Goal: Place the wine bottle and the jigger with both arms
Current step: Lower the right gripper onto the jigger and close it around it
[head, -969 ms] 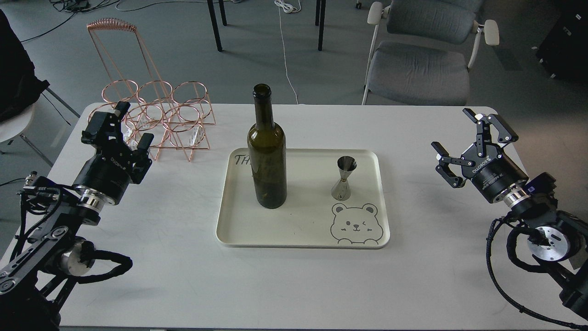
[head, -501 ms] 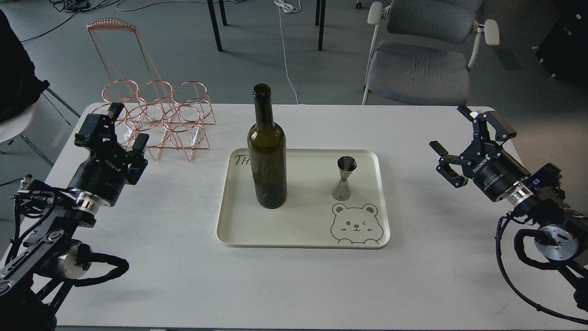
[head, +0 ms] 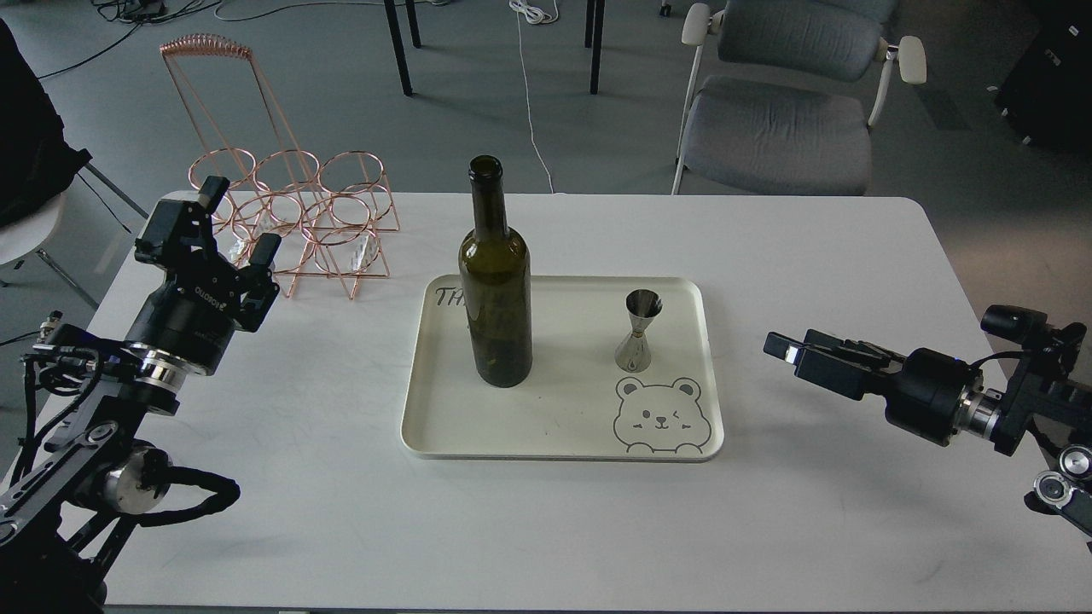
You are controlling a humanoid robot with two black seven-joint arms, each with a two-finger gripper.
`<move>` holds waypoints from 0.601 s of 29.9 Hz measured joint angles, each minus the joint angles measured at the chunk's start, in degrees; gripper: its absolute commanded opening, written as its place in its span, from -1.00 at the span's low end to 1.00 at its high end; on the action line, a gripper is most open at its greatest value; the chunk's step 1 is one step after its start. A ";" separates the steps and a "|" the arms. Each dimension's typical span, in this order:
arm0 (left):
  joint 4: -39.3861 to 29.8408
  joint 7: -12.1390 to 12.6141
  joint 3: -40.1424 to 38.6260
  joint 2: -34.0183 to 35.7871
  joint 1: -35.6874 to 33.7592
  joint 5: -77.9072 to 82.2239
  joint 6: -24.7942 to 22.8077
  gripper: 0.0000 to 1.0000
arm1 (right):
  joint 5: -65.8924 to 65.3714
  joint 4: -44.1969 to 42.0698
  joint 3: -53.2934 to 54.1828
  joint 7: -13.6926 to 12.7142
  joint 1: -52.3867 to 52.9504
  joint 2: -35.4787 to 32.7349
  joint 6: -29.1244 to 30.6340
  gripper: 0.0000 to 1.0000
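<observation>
The dark green wine bottle (head: 496,290) stands upright on the left part of a cream tray (head: 563,451). The steel jigger (head: 640,333) stands upright on the tray's right part, above a bear drawing. My left gripper (head: 241,220) is open and empty at the table's left, well away from the bottle and close to a copper rack. My right gripper (head: 781,350) is low over the table right of the tray and points left toward the jigger. It is seen side-on, so its fingers overlap, and it holds nothing.
A copper wire bottle rack (head: 294,213) stands at the back left of the white table (head: 546,529), just beyond my left gripper. A grey chair (head: 776,102) stands behind the table at the right.
</observation>
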 measured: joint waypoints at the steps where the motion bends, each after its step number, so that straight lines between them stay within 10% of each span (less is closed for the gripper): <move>1: -0.12 0.00 0.03 -0.03 0.02 0.00 0.00 0.96 | -2.66 -0.72 -1.31 0.00 -0.22 0.66 -4.59 0.93; 8: -1.24 0.00 0.14 -0.14 0.11 0.00 -0.07 0.96 | -15.42 -12.89 -5.11 0.00 -0.02 13.86 -26.16 0.93; 18: -2.26 0.00 0.24 0.09 0.10 0.09 0.00 0.96 | -25.27 -25.73 -6.09 -0.02 5.59 27.02 -28.12 0.92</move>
